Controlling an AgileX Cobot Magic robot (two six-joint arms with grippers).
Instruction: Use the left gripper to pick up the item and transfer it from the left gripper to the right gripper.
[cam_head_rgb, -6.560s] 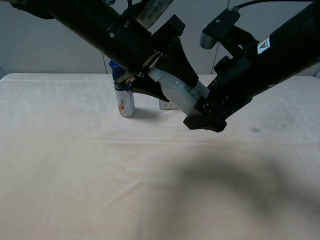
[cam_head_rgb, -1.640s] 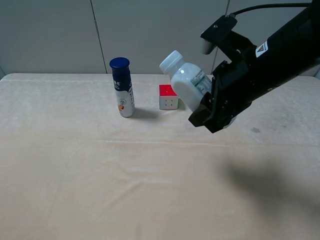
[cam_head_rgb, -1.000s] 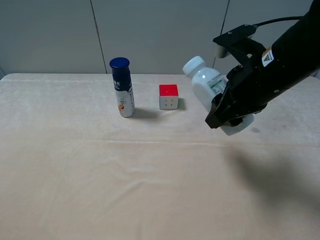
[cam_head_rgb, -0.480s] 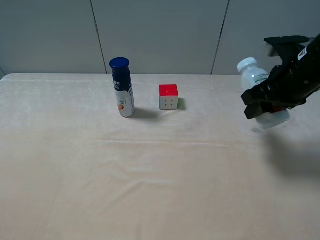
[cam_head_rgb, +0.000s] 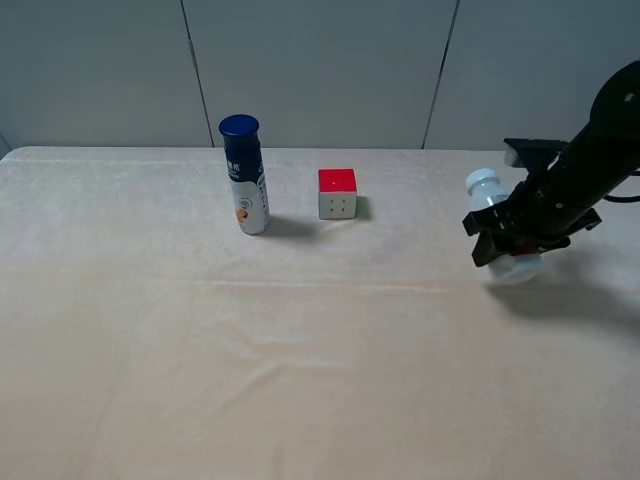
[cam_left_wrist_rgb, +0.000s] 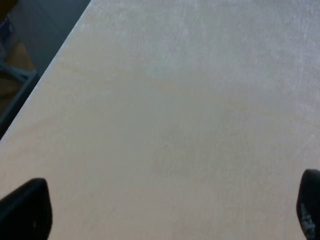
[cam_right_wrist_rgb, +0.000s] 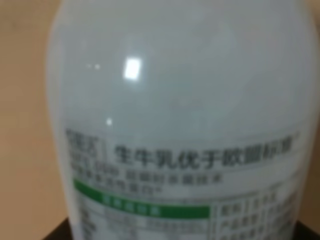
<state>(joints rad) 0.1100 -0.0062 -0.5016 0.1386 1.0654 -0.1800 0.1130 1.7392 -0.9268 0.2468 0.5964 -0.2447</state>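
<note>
The bottle (cam_right_wrist_rgb: 185, 115) in my right pincer (cam_head_rgb: 512, 238) looks like smooth white plastic with a soft gloss, catching small bright highlights on its shoulder; its printed label reads as paper or film, with a green band. My pincers are matt black, my left pincer (cam_left_wrist_rgb: 165, 210) showing dull dark fingertips (cam_left_wrist_rgb: 25, 207). The surface (cam_head_rgb: 300, 350) is a matt, beige, cloth-like cover with faint creases. The can (cam_head_rgb: 246, 177) looks glossy, its blue cap smooth. The cube (cam_head_rgb: 337, 193) looks like shiny plastic.
</note>
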